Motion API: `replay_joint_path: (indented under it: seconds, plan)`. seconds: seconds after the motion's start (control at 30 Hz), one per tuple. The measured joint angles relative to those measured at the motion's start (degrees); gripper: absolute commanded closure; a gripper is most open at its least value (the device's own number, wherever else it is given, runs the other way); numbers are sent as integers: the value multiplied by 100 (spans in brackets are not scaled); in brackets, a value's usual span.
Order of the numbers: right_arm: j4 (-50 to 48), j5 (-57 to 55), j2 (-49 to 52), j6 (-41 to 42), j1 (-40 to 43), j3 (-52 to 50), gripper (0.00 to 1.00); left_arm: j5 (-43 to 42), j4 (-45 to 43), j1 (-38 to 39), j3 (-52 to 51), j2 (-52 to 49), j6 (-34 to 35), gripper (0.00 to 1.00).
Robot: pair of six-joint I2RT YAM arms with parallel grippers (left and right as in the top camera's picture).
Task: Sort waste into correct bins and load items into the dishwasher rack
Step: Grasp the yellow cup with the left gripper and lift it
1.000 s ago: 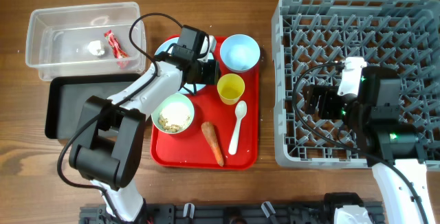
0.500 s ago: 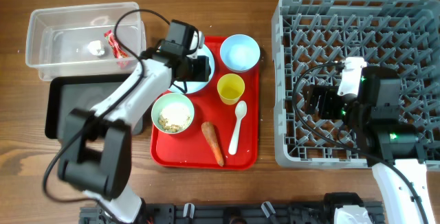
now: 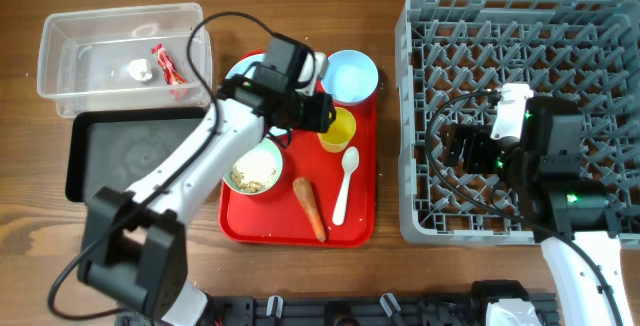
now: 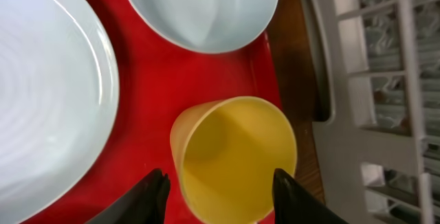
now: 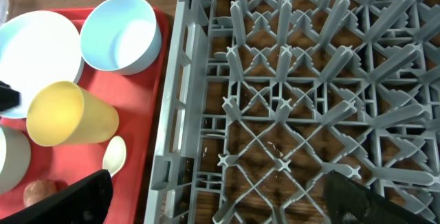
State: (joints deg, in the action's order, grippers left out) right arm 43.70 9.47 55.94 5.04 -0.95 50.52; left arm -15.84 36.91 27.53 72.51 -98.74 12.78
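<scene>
Swung right off the round white plate, my left gripper is hovering, fingers spread around the yellow plastic cup on the flat red tray beside the pale blue bowl, while my right gripper is hanging, fingers apart, over the grey plastic rack.

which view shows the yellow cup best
Left wrist: the yellow cup is close up, rim and inside clear, framed by the left gripper. Overhead, that gripper hides part of it; right wrist shows it whole but small.
</scene>
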Motion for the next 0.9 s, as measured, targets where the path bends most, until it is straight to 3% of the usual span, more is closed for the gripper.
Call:
replay_joint_path:
  seconds: [0.1,0.23,0.43,0.63,0.73,0.9]
  plan:
    - [0,0,0,0,0,0,0,129,0,101,0,-295,0,60]
    - [0,0,0,0,0,0,0,245,24,125,0,-682,15,96]
    - [2,-4,0,0,0,0,0,284,22,118,0,-765,4,96]
    - [-2,-304,0,48,0,0,0,-221,9,-297,0,-494,109,96]
    - [-98,-304,17,72,0,0,0,-824,-188,-697,0,-295,334,96]
    - [-533,671,354,-136,4,2,0,-2708,-940,-1235,4,-245,623,96]
